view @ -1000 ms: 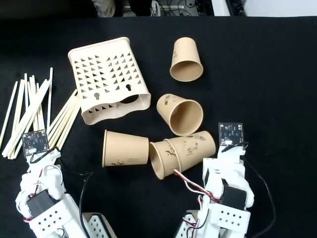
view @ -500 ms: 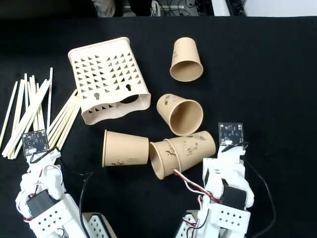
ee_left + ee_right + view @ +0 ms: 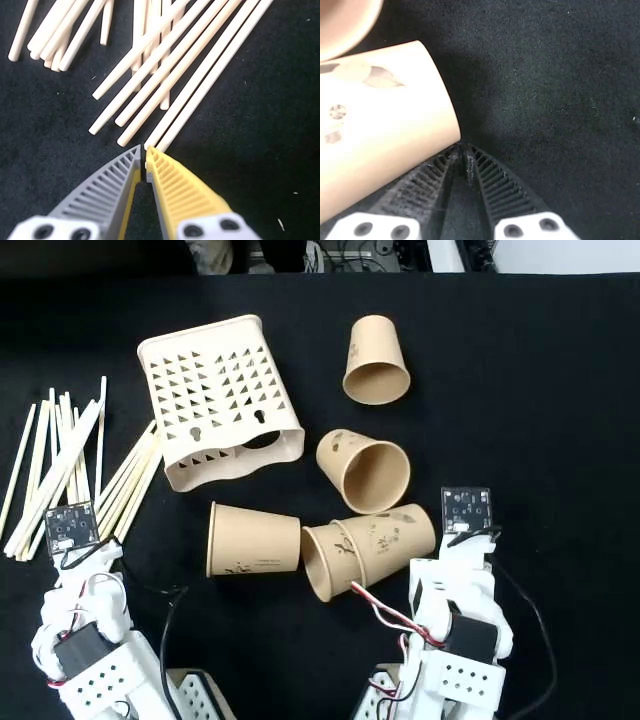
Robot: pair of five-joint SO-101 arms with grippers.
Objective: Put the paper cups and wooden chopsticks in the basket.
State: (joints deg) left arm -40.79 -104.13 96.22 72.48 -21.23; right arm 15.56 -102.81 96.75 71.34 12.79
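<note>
A cream basket (image 3: 220, 400) lies on its side on the black table. Paper cups lie around it: one (image 3: 376, 360) at the back, one (image 3: 365, 471) in the middle, one (image 3: 252, 539) toward the front left, and two nested (image 3: 370, 543) beside the right arm. Wooden chopsticks (image 3: 70, 468) are heaped at the left. My left gripper (image 3: 144, 152) is shut with nothing in it, its tips just short of the chopstick (image 3: 165, 85) ends. My right gripper (image 3: 467, 151) is shut and empty, tips next to the base of a nested cup (image 3: 380, 125).
The black table (image 3: 540, 390) is bare at the right and along the back. Both arm bases stand at the front edge, the left one (image 3: 85, 645) and the right one (image 3: 455, 640), with loose cables (image 3: 385, 615) between them.
</note>
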